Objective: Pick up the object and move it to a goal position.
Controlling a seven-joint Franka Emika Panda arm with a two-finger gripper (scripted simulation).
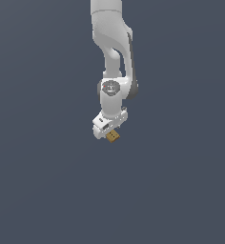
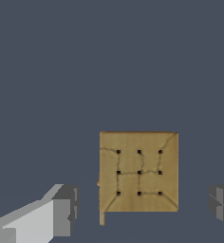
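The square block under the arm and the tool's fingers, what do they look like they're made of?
The block looks like wood or cardboard: matte tan with faint grain, thin dark lines and nine small dark dots; as a render it leaves that open. The tool fingers look like matte grey-white plastic or painted metal, flat-shaded and without shine.

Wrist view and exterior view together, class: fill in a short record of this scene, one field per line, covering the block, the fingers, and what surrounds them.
object: tan-brown square block with nine small dark dots on its face
object in exterior view: tiny, just below the white gripper
fingers: one finger on each side of the block, a gap visible on both sides
contact: none visible in the wrist view
grasp: not yet closed on the block
surroundings: plain dark grey-blue surface, nothing else in view
goal marker: none visible
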